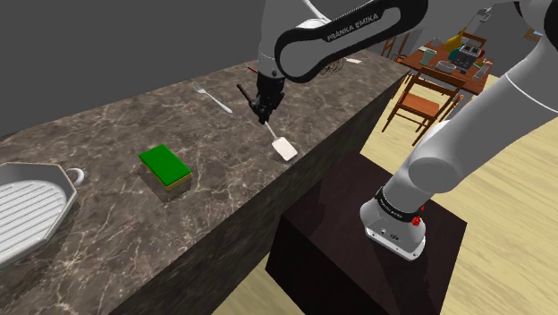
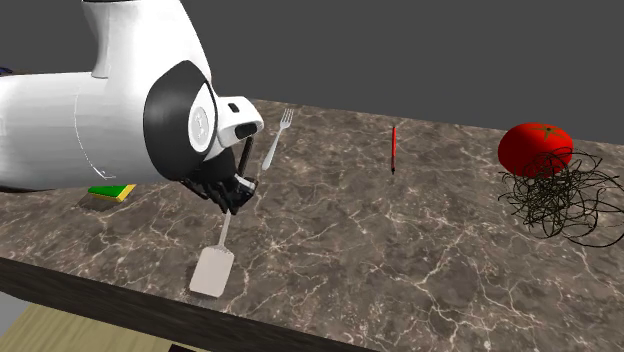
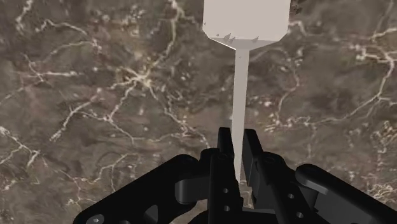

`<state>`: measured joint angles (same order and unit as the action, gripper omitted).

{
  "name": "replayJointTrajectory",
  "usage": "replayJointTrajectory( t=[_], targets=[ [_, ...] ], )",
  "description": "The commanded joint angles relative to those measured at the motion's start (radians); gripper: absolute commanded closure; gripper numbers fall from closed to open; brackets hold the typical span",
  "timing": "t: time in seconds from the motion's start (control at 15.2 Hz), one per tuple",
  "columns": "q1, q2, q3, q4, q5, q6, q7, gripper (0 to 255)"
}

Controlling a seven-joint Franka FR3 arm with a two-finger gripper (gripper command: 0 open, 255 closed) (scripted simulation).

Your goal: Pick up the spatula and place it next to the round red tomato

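Dark marbled counter (image 1: 116,233) carries everything: near its front edge the jaws are clamped on the thin handle of the pale spatula (image 2: 213,270), whose blade sits on or just above the stone, so the grasp looks done. Carrying and setting down are left, since the red tomato (image 2: 535,148) lies well apart, beside a black wire tangle (image 2: 560,200). Lettering on the arm (image 1: 351,27) reads FRANKA EMIKA.

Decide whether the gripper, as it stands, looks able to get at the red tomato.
Probably yes: the gripper, shut on the spatula, has open counter towards the tomato; only a thin red stick lies between, and a black wire tangle crowds one side.
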<state>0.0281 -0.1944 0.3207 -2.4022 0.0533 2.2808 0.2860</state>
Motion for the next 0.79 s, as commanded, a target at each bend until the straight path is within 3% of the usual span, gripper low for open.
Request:
replayJointTrajectory(
  t=[0.0,0.73],
  targets=[
    [0.001,-0.015,-0.003,0.013,0.005,-0.028,-0.004,255],
    [0.002,-0.078,-0.016,0.107,0.018,-0.184,-0.019,255]
  ],
)
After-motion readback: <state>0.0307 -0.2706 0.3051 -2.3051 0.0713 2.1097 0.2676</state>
